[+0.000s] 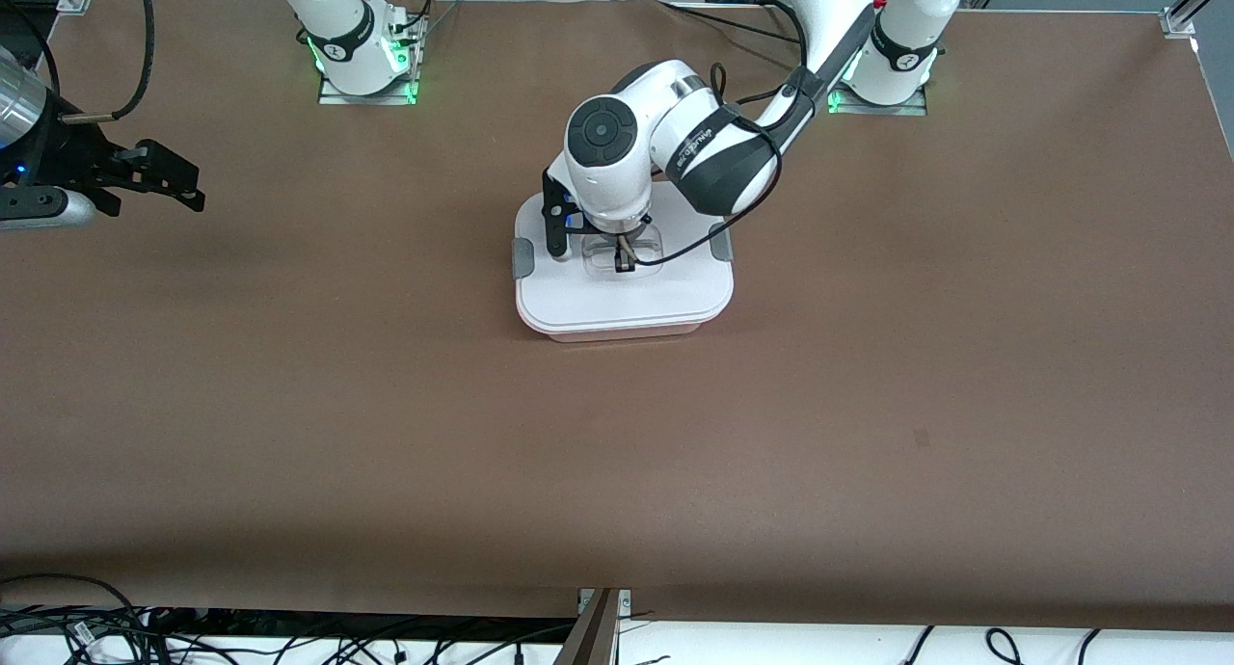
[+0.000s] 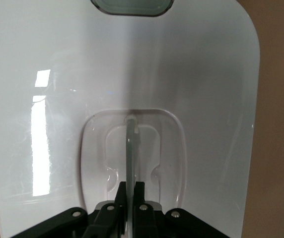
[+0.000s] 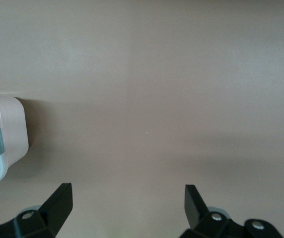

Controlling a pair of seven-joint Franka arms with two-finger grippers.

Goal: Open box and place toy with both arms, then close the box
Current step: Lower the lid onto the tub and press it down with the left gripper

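Note:
The box (image 1: 625, 326), a pale pink tub, stands mid-table with its white lid (image 1: 675, 289) lying on it and a grey clip (image 1: 522, 257) at each end. My left gripper (image 1: 623, 257) comes straight down onto the lid's middle. In the left wrist view the left gripper (image 2: 131, 187) is shut on the thin upright handle (image 2: 131, 148) in the clear recess. My right gripper (image 1: 196, 191) hangs open over bare table at the right arm's end, with nothing between its fingers. The right wrist view shows the right gripper (image 3: 128, 191) and one end of the box (image 3: 10, 129). The toy is out of view.
The two arm bases (image 1: 362, 63) stand along the table's back edge. Loose cables (image 1: 77, 626) lie past the edge nearest the front camera. A small dark mark (image 1: 921, 438) sits on the brown tabletop.

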